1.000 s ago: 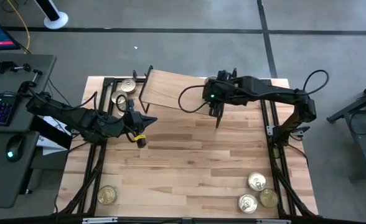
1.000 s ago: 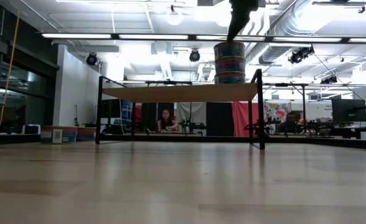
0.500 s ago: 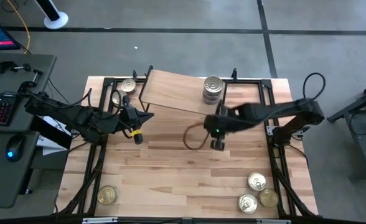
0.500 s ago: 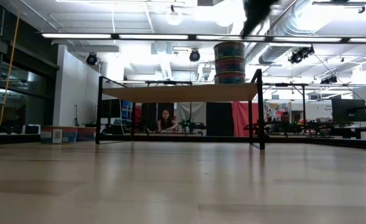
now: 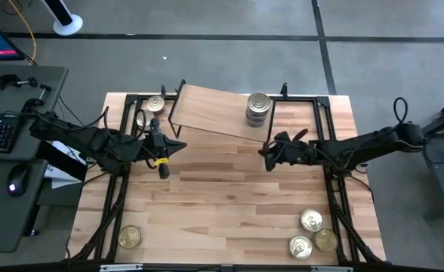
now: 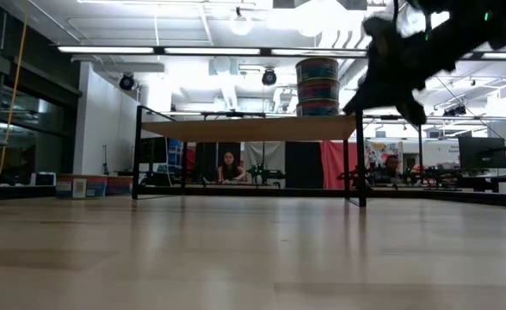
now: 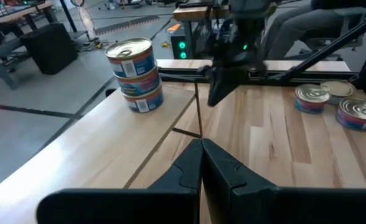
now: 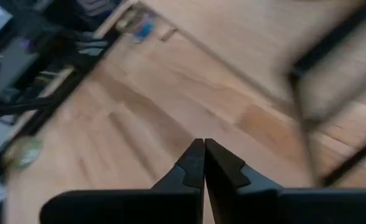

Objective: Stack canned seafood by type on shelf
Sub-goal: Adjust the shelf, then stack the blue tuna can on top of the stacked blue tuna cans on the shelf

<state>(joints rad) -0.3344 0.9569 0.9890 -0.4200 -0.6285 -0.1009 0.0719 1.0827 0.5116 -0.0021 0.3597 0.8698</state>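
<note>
High view shows one stack (image 5: 258,108) of tins standing on the shelf (image 5: 207,112), toward its right end; the left wrist view makes it three tins high, all with similar blue labels. That much looks done. Left to sort, as far as I can see: three tins (image 5: 312,232) grouped at the near right of the table (image 5: 229,204), one tin (image 5: 130,237) at the near left, and two more (image 5: 148,111) at the far left, just beside the shelf's left end. Their types are too small to read from above.

The right gripper (image 5: 268,155) hangs above the table just near of the shelf, apart from the stack, its fingers pressed together on nothing. The left gripper (image 5: 162,168) hovers left of centre, fingers likewise together and empty in its wrist view.

My judgement: roughly a third of the tins are placed, and a second type has not yet been started on the shelf's bare left part.
</note>
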